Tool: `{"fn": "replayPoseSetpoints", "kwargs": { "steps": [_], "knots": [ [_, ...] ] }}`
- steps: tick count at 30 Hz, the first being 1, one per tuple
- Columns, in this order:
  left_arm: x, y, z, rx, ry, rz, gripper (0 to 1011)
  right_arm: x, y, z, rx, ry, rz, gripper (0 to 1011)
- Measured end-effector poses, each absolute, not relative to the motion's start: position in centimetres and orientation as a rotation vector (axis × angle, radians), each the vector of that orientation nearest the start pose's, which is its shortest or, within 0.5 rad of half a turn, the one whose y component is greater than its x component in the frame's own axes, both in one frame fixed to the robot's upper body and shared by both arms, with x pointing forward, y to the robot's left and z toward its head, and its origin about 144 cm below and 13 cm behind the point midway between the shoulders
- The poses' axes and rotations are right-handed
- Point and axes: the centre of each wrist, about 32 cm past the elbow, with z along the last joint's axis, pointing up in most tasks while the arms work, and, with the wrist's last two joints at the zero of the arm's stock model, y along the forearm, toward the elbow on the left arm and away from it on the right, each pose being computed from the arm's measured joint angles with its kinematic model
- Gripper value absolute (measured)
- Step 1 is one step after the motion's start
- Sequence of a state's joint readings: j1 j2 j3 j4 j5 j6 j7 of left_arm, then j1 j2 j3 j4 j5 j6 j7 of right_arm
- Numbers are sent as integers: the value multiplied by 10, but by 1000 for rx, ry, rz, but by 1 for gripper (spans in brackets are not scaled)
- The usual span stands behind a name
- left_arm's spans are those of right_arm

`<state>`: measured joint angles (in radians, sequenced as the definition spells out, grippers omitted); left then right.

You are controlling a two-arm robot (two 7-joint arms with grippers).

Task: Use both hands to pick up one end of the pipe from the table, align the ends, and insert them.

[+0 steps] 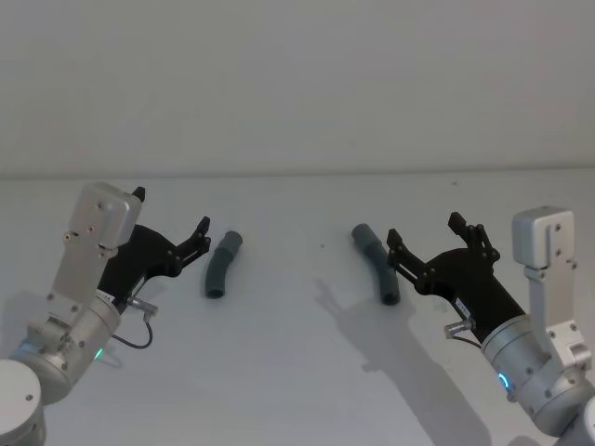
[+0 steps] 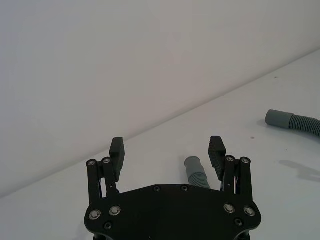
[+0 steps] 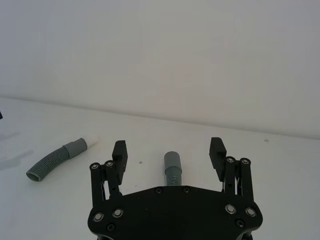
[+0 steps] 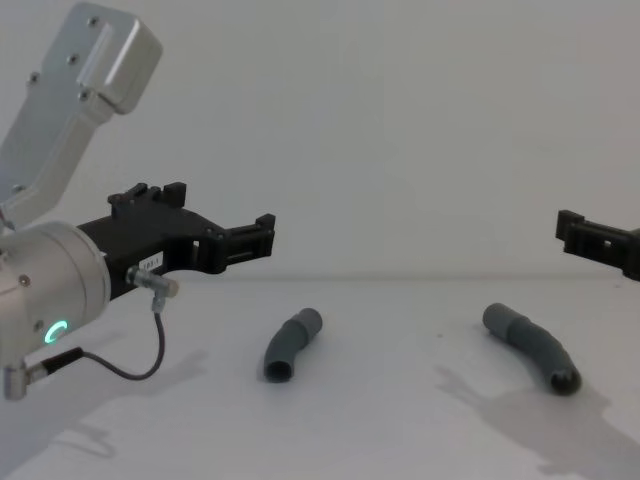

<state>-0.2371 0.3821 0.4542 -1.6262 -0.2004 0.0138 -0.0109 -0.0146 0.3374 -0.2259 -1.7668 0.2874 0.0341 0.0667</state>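
Matte white worktop point(image 1: 297, 381): one ribbed, bent grey pipe point(image 1: 221, 265) just ahead of the left gripper point(image 1: 172, 212), a second pipe point(image 1: 376, 260) ahead of the right gripper point(image 1: 424, 229); both grippers spread apart.

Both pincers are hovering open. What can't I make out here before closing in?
Left wrist view: left pipe piece, near end hidden behind left pincer.
Right wrist view: right pipe piece, likewise behind right pincer.
Chest view: right pincer cut off by the edge.
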Motion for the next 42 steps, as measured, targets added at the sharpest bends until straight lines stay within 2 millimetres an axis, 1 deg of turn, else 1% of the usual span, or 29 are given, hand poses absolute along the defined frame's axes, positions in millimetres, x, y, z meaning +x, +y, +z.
{"fn": "replayPoseSetpoints", "kwargs": {
  "steps": [42],
  "knots": [
    [492,198,1205,61,-268,1123,1001,443,-237,1189,26,-75,-1229,1000]
  ]
}}
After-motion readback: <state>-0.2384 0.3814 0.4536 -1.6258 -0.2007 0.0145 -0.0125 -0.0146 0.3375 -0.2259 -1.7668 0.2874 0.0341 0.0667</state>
